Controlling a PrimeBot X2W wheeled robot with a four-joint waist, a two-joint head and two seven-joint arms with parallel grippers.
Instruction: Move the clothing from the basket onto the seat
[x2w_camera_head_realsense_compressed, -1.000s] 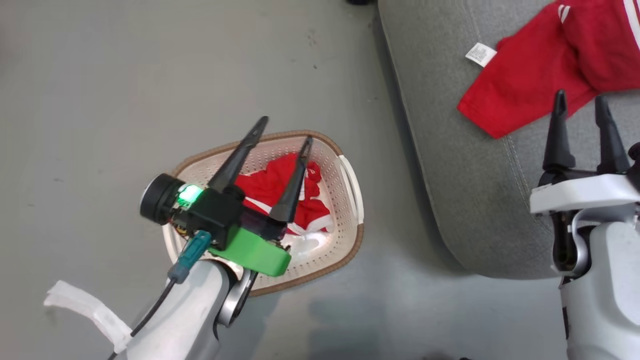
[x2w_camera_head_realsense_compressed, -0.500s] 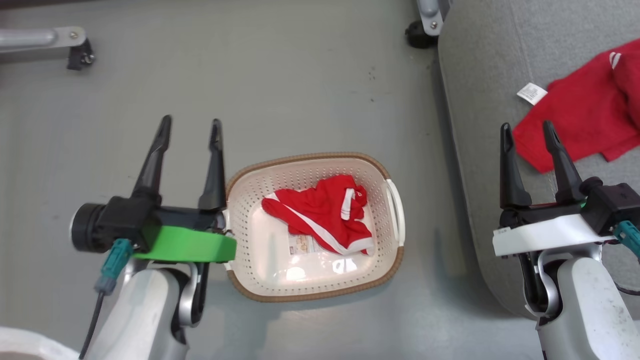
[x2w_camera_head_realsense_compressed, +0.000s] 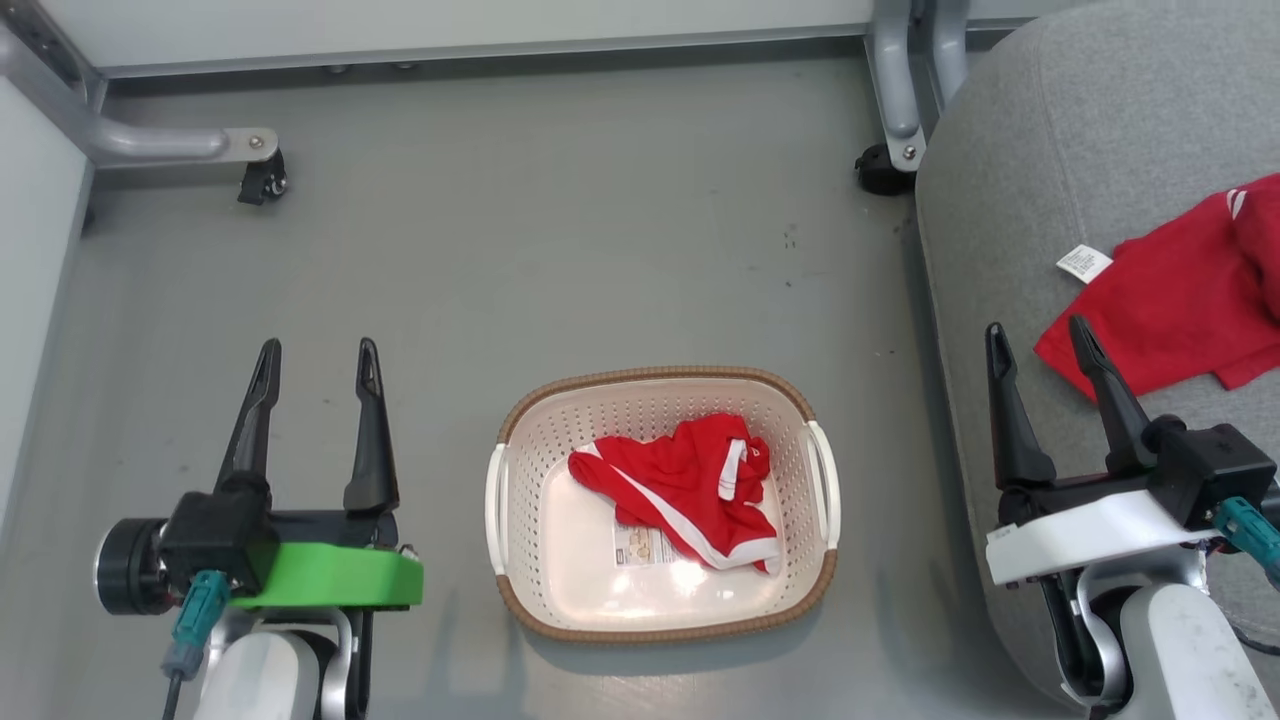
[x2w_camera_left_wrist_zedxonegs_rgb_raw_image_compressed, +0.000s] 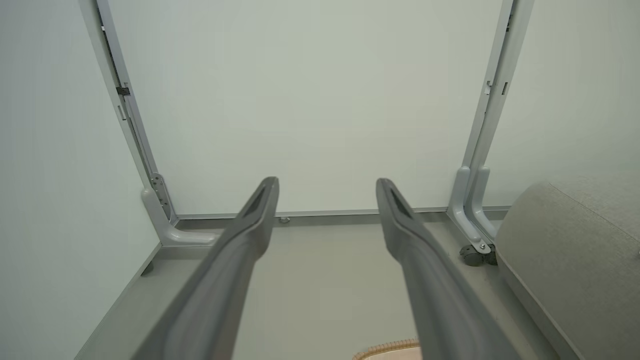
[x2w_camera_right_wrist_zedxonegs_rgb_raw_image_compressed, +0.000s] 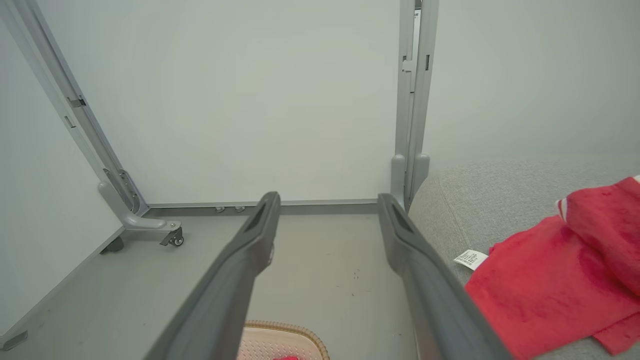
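My left hand (x2w_camera_head_realsense_compressed: 318, 347) and right hand (x2w_camera_head_realsense_compressed: 1035, 326) wide open, empty, flanking basket (x2w_camera_head_realsense_compressed: 650, 375). One garment (x2w_camera_head_realsense_compressed: 1180, 300) on seat (x2w_camera_head_realsense_compressed: 1000, 250); second garment (x2w_camera_head_realsense_compressed: 690, 480) in basket. Next, I judge: reach in, pinch it.

place: test lab | evidence: wheeled partition panels (x2w_camera_right_wrist_zedxonegs_rgb_raw_image_compressed: 250, 100), bare grey floor (x2w_camera_head_realsense_compressed: 550, 260)
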